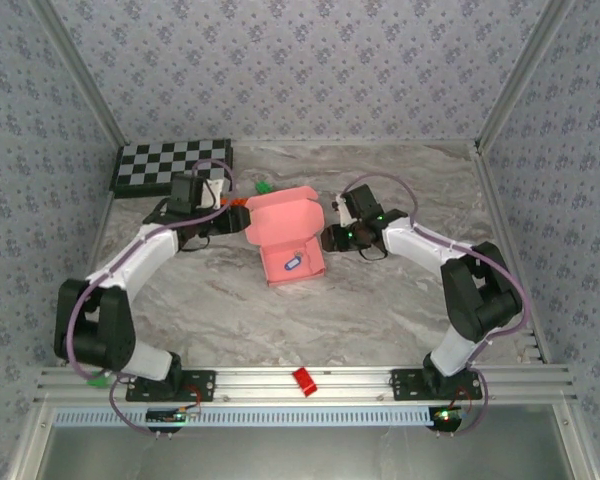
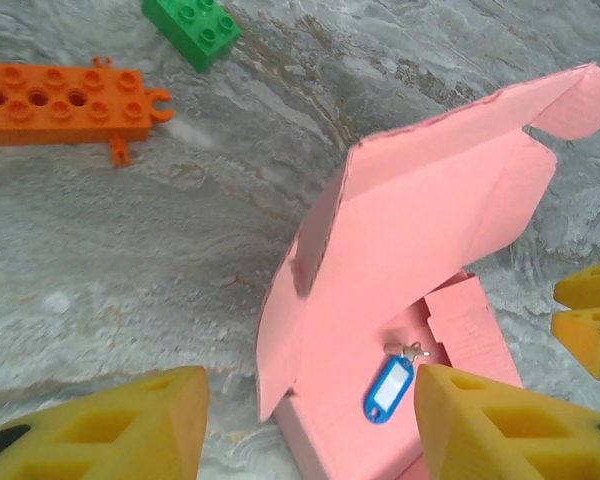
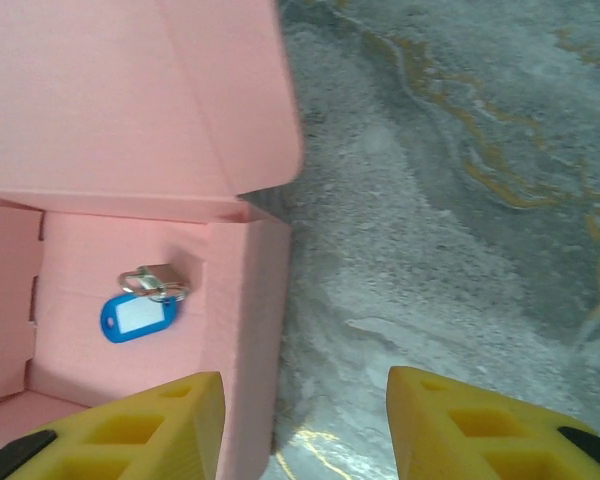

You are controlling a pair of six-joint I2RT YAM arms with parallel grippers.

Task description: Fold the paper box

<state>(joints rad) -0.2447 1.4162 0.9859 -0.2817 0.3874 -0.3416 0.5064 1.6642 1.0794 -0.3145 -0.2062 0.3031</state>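
Left tool (image 2: 310, 400) spread, right tool (image 3: 306, 392) spread, paper box (image 1: 285, 232) ungripped

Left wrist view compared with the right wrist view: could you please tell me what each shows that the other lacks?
Left wrist: a long orange studded toy brick and a green studded brick beyond the raised lid. Right wrist: the ochre-veined marble tabletop along the box's opposite wall. Both: the salmon-pink card box, open, holding a blue plastic key tag.

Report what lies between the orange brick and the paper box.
Nothing but bare marble tabletop lies between the orange brick and the paper box; the left wrist view shows it.
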